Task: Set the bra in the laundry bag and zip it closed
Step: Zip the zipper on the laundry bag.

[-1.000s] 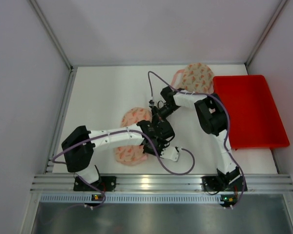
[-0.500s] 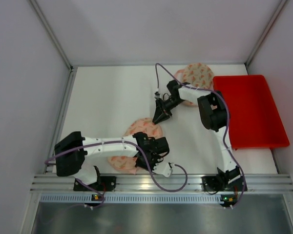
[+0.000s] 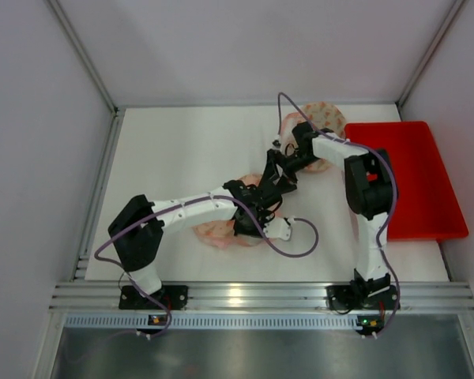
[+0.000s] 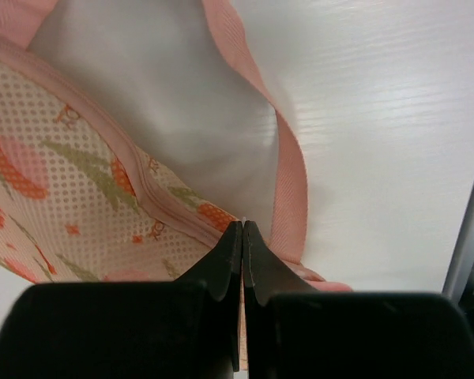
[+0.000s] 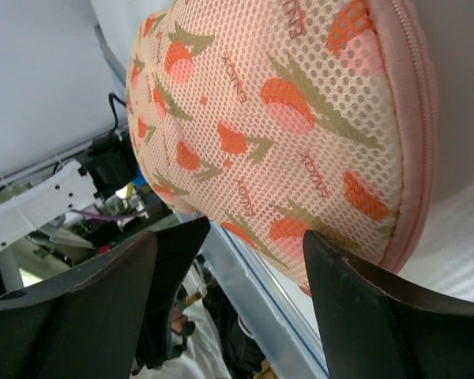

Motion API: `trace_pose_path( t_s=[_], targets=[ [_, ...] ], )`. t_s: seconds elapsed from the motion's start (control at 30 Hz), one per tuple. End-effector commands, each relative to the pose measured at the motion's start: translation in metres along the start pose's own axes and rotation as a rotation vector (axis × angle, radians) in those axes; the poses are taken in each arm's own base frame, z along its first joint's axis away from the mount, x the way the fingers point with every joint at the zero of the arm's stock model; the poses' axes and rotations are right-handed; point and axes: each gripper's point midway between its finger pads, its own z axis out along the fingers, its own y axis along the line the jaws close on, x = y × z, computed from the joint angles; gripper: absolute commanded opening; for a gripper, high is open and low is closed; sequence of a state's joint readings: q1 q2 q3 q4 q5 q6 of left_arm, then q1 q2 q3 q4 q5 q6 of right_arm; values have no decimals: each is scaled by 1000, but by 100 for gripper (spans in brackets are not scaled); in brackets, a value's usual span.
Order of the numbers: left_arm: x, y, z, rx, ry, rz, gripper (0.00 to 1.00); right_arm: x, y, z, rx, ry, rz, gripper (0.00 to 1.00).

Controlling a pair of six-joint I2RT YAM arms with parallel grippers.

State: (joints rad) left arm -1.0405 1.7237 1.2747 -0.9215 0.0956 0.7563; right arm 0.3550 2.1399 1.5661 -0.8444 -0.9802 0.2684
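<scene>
Left gripper: fingers clenched tight, tips meeting right where the zip band and the pink edging of the laundry bag run together. A thin pale sliver sits between the fingers, so it reads as a pinch on the bag's edge.

Bag mesh is cream with orange-pink flower print and lies left of the fingers. Between zip band and edging there is a smooth grey-white area; cannot tell whether that is lining or something inside. Bra not made out in any view.

Right gripper: released, fingers spread wide, nothing between them. The bag's domed printed side fills the view just past the tips, and its pink zipped rim is close against the right-hand finger; contact not clear. Left arm shows beyond the dome.

From above: both wrists are close together near the table centre. The bag lies partly under the left arm, toward the near edge. The left arm's purple cable loops above the table just right of it.

A second printed piece lies at the far edge, beside the red tray on the right
</scene>
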Motion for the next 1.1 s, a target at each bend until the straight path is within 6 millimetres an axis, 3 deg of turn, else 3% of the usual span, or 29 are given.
trace_pose_path(
  t_s=[0.0, 0.17, 0.23, 0.33, 0.43, 0.6, 0.8, 0.9, 1.0, 1.07],
  targets=[
    [-12, 30, -11, -80, -41, 12, 0, -21, 1, -26, 38, -112, 0, 76],
    [-14, 41, -7, -85, -39, -41, 0, -24, 2, -41, 24, -131, 23, 76],
    [-9, 42, -4, -85, -24, -73, 0, -27, -10, -49, 61, -153, 27, 76],
    [-6, 33, -5, -68, -33, -68, 0, -34, -30, -70, 103, -194, 57, 77],
    [0, 17, -5, -30, -49, -69, 0, -40, -31, -82, 46, -213, 79, 77],
    [12, -2, -1, 0, -32, -110, 0, -40, -18, -81, 10, -209, 46, 71],
    [3, -1, 3, 14, -43, -193, 0, 0, -28, -73, 90, -215, 91, 72],
    [-6, 7, 2, 7, -56, -214, 0, 37, -59, -62, 187, -191, 165, 74],
    [-9, 8, 2, 9, -63, -217, 0, 51, -72, -59, 222, -192, 169, 75],
    [-10, 7, 2, 16, -71, -212, 0, 48, -65, -54, 171, -191, 166, 74]
  ],
)
